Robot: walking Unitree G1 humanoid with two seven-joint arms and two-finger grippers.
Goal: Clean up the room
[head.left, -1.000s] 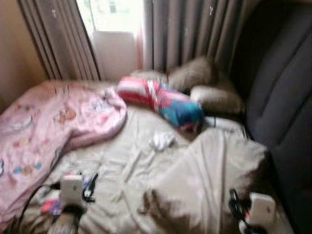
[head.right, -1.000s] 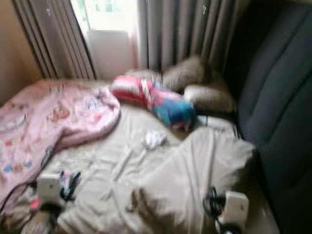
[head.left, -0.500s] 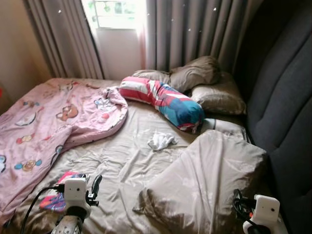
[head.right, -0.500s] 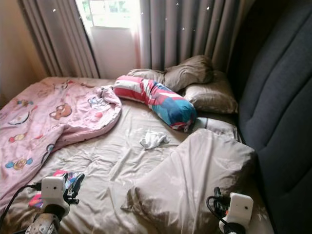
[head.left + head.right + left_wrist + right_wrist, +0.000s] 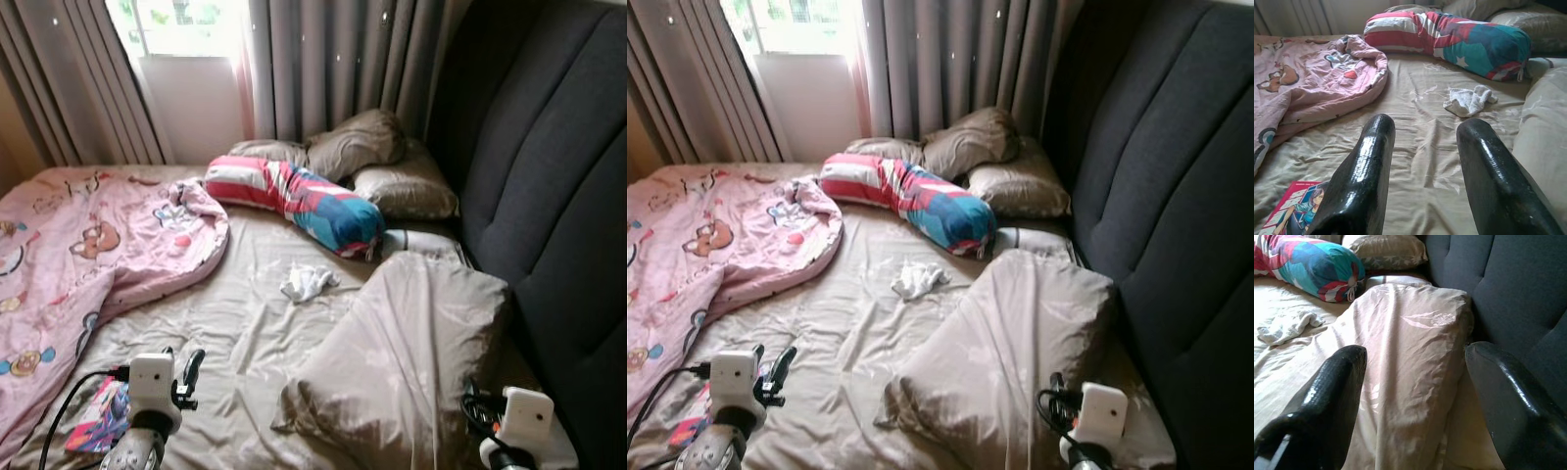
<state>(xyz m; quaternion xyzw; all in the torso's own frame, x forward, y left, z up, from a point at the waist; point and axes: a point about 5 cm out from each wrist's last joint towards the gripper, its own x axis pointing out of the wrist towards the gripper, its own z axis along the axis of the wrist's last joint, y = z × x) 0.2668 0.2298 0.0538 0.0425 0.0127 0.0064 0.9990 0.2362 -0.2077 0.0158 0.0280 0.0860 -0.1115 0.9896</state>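
A rumpled beige bed [image 5: 235,323] lies before me. On it a small white cloth [image 5: 307,282] is crumpled mid-bed, below a red, white and blue bolster [image 5: 294,201]. A pink cartoon blanket [image 5: 88,255] is heaped on the left. A big beige pillow [image 5: 411,343] lies askew at the right. A colourful book [image 5: 98,431] rests at the near left corner. My left gripper [image 5: 1425,132] hovers open over the sheet beside the book, pointing towards the white cloth [image 5: 1469,100]. My right gripper [image 5: 1415,362] is open above the big pillow's near end, holding nothing.
A dark padded headboard [image 5: 549,196] runs along the right side. Two brown pillows [image 5: 402,186] lie at the far end against grey curtains [image 5: 323,59] and a bright window [image 5: 176,15]. A black cable [image 5: 59,416] trails by my left wrist.
The camera has swung to the right and the blur has cleared, so the whole bed sits further left in the picture. Both grippers stay low at the near edge, still open.
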